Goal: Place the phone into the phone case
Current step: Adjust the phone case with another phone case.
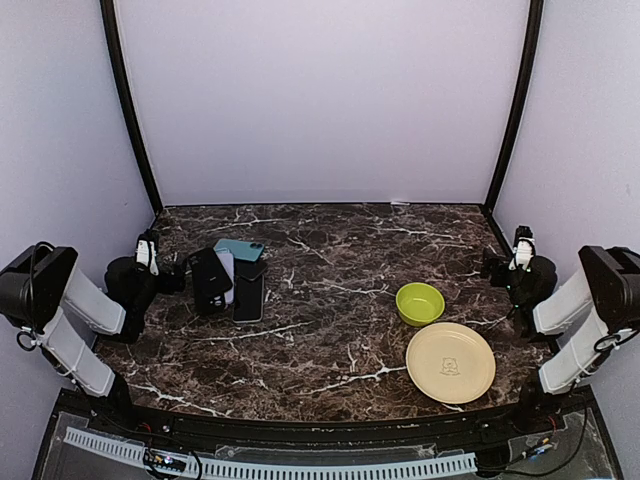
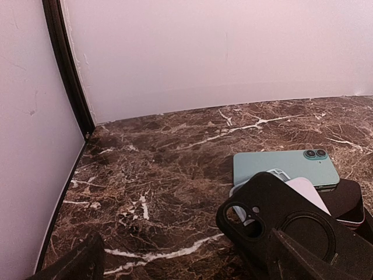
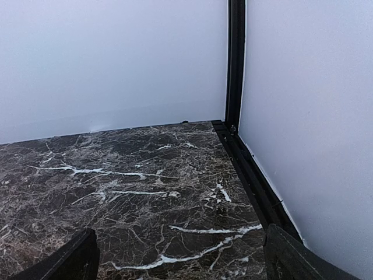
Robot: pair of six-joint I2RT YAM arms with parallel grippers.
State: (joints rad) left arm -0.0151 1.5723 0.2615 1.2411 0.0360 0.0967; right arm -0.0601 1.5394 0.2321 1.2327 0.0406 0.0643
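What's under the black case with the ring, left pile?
A white slab sticks out from under the black case. The teal phone lies behind, its near edge possibly overlapped. A light blue case also shows beneath.

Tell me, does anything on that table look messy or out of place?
Only the pile at the left: a black case, a teal phone and a pale device lie overlapping untidily. Nothing looks spilled or broken.

Robot test cell, probably in a lab. Dark marble-pattern table (image 1: 330,240) boxed on three sides by plain pale panels (image 1: 320,100); black corner posts (image 1: 129,110) at 11 and 1 o'clock. Left arm (image 1: 85,305) bolted at 8 o'clock, right arm (image 1: 565,305) at 4. Slotted white cable duct (image 1: 300,468) along the 6 o'clock edge. Staged props: pile of phones and cases (image 1: 232,275), 9 o'clock; green bowl (image 1: 420,303) and cream plate (image 1: 450,362), 4 o'clock.
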